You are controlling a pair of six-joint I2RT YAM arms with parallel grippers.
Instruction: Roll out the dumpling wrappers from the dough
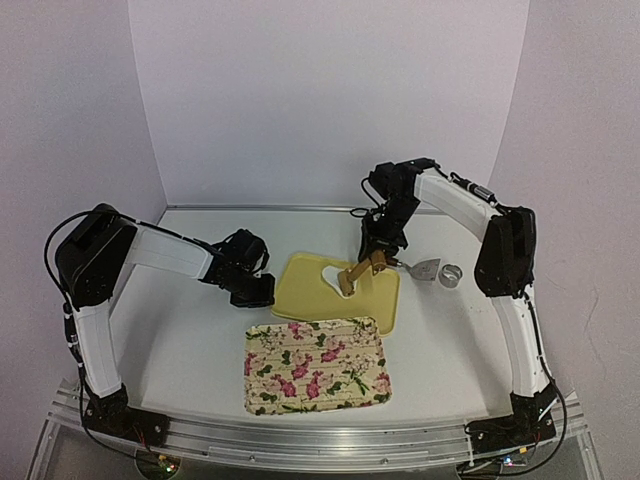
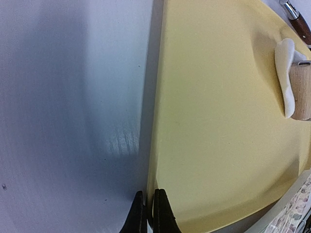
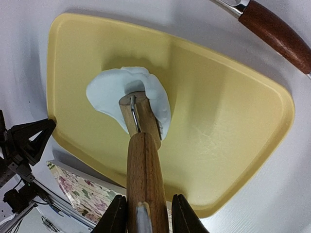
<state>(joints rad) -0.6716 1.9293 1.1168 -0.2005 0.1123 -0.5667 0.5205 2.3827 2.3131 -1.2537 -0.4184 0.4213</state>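
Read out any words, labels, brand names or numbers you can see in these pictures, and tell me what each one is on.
No readable text in any view.
The yellow board, floral tray, wooden roller and dough carry no print.
Dark fittings on the right arm are too small to tell whether they bear any marking.

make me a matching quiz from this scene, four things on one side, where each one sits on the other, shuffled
1 dough
2 wooden roller
3 floral tray
4 metal ring

a held in the right gripper
b on the table, right of the yellow board
c on the yellow board
d on the table, at the board's near edge

Pairs: 1-c, 2-a, 3-d, 4-b
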